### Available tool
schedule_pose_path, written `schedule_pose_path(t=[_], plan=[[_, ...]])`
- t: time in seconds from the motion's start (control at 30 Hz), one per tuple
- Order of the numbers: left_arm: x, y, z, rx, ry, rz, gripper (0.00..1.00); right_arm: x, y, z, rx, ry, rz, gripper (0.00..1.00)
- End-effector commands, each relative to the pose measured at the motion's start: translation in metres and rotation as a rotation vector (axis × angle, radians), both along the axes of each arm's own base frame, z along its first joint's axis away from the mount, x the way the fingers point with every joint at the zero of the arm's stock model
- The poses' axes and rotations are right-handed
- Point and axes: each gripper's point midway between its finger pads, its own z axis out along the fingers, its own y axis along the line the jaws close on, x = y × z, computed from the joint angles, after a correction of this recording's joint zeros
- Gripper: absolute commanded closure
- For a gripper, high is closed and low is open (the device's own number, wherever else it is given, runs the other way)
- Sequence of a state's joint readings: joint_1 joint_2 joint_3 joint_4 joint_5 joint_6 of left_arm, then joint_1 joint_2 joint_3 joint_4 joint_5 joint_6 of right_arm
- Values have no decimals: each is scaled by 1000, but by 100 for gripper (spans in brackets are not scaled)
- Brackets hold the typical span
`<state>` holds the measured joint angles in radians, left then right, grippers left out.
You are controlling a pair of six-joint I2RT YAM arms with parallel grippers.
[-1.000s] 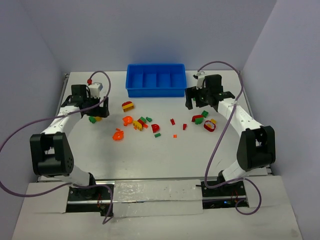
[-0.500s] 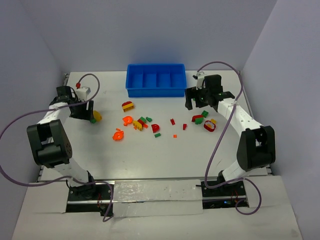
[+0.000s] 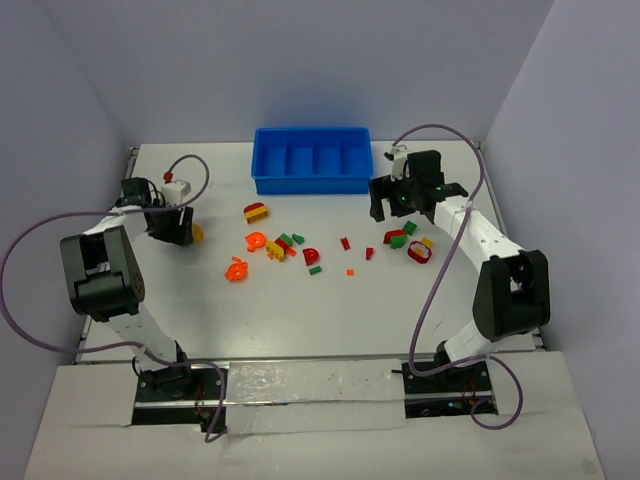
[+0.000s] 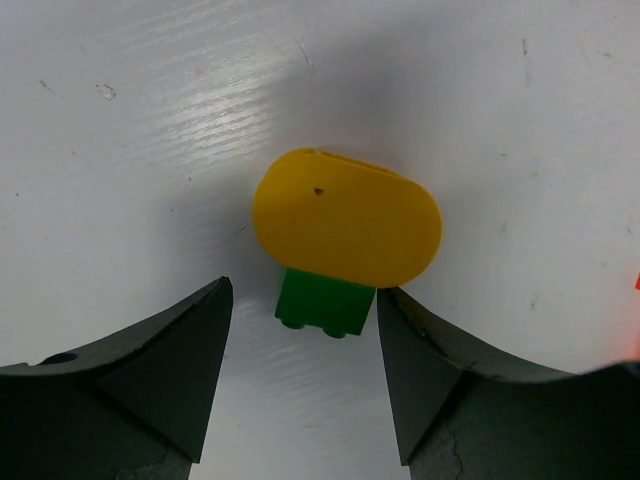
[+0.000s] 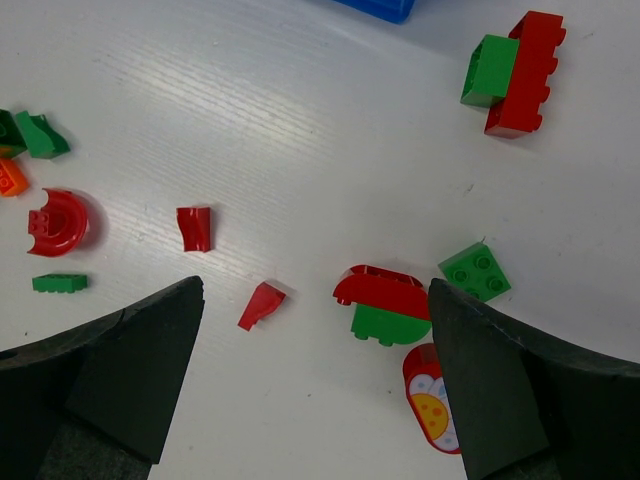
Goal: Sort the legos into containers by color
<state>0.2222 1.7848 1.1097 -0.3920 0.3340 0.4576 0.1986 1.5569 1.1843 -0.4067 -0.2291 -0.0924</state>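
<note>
Desk: white, carrying everything.
Tray: blue, 4 compartments, far middle of the desk.
Right jaws: spread wide, holding nothing, above red and green pieces.
Left jaws: parted, flanking a green brick at the desk's left, not clamping it.
Legos: loose on the desk before the tray.
Yellow oval: overlaps the green brick.

I can't read any writing, number or brand name, neither on the blue tray at the tabletop's far edge nor on the legos. One red-rimmed piece toward the tabletop's right edge carries a printed yellow-and-white picture without letters.
</note>
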Motion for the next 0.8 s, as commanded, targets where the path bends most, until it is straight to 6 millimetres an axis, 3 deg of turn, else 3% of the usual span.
schedule_pose_path(t=[0.0, 0.07, 0.13, 0.37, 0.47, 0.53, 0.7, 0.77], plan=[[16, -1, -2, 5, -75, -33, 34, 8, 3, 10, -5, -25, 5, 0], [16, -3, -2, -5, -82, -46, 38, 8, 3, 9, -7, -24, 4, 0], [14, -14, -2, -43, -99, -106, 50, 8, 2, 8, -9, -19, 2, 0], [20, -21, 1, -67, -163, -132, 53, 9, 2, 8, -12, -15, 2, 0], [20, -21, 0, -65, -163, -147, 61, 9, 3, 9, -11, -17, 5, 0], [18, -24, 2, -66, -171, -173, 76, 8, 5, 13, 1, -22, 10, 0], [13, -33, 31, -64, -230, -251, 98, 2, 24, 39, 124, -65, 48, 0], [11, -40, 45, -51, -263, -282, 100, 0, 32, 50, 176, -80, 65, 0]])
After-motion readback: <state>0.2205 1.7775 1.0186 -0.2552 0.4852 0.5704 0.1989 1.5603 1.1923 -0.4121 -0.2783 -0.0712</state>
